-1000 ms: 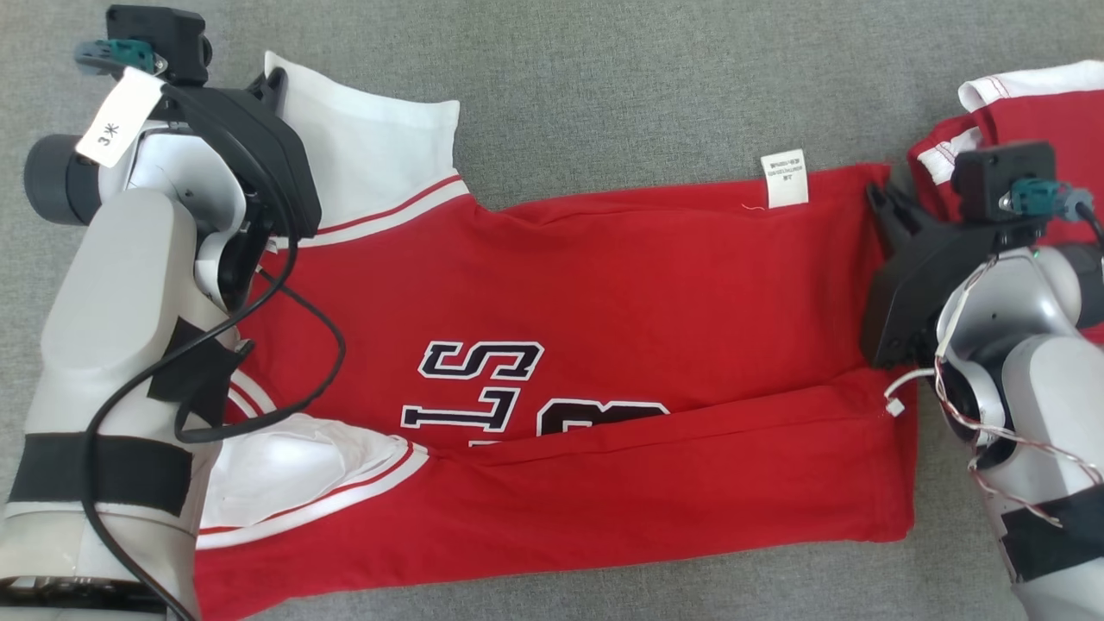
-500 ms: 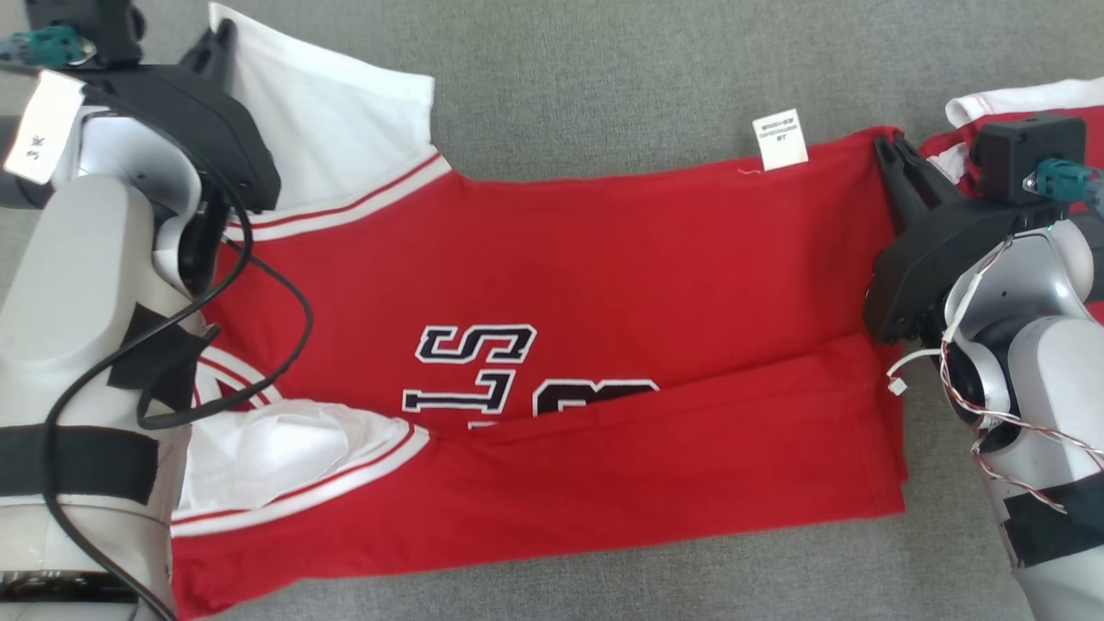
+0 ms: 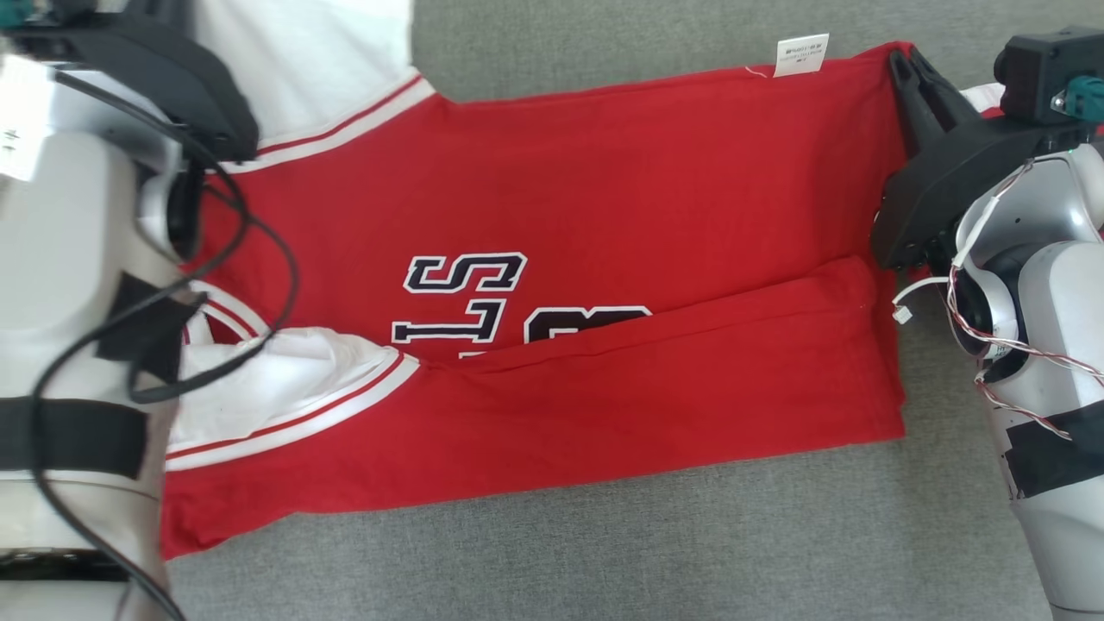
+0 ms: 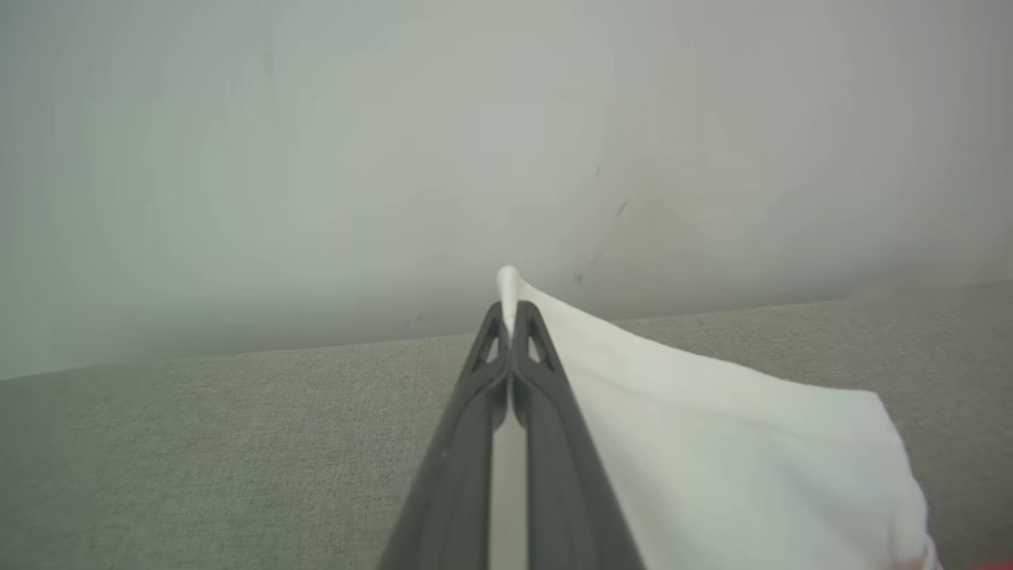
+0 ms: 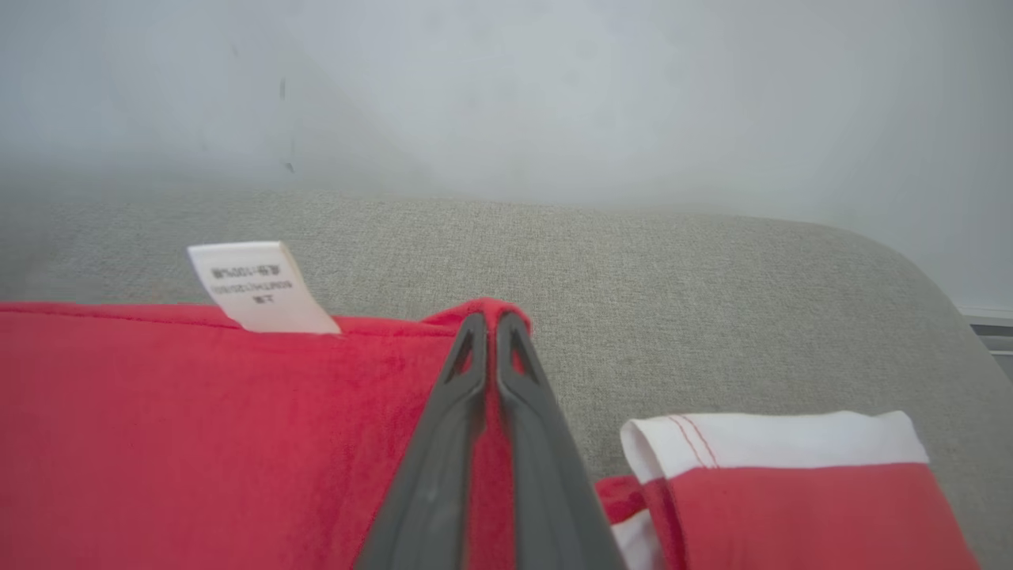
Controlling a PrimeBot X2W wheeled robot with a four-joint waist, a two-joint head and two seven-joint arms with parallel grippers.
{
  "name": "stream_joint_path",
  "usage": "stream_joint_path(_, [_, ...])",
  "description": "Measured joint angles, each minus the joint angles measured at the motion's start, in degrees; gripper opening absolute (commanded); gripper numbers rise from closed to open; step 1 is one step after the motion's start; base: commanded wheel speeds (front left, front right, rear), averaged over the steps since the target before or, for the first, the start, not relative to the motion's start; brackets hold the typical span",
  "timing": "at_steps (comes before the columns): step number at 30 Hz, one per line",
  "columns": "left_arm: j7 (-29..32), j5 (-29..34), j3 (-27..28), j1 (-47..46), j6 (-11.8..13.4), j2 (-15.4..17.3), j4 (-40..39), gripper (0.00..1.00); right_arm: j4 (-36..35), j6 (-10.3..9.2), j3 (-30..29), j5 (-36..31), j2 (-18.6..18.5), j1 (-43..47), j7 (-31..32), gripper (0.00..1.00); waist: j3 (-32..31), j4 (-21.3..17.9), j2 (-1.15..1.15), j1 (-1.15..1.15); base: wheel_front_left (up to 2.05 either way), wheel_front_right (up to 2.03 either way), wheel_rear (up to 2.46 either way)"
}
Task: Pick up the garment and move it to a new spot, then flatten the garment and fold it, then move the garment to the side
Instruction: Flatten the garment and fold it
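You are working over a desk [image 3: 604, 552] covered in grey woven cloth, under soft, even light. Past its far edge you see a plain pale wall [image 4: 316, 158], blurred, with a few small dark scuffs [image 4: 621, 208]. In the right wrist view your desk's corner [image 5: 910, 261] curves round, and a grey strip [image 5: 989, 321] runs low on the wall beyond.

Indoor room: grey upholstered surface [image 5: 712, 301] (sofa-like, rounded edge) against a bare pale wall [image 5: 554, 95].

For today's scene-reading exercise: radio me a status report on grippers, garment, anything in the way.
Left gripper shut on garment, white sleeve. Right gripper shut on its red corner. Red-and-white cloth lies beside right gripper.
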Motion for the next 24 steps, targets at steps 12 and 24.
stream_joint_path(12, [-7.72, -0.45, -0.96, 8.34, -1.36, -0.74, -1.74, 0.0, -1.96, 2.43, 1.12, -0.13, -2.24, 7.62, -3.59, 0.0, -0.41, 2.46, 0.0, 0.0, 0.0, 0.0, 0.0])
stream_joint_path(24, [-12.87, -2.33, 0.18, 23.85, -2.14, 0.88, -10.39, 0.0, -4.92, 1.16, -0.59, -0.63, -2.94, 16.54, -7.3, 0.0, -5.83, 3.0, -0.01, -0.01, 0.0, 0.0, 0.0])
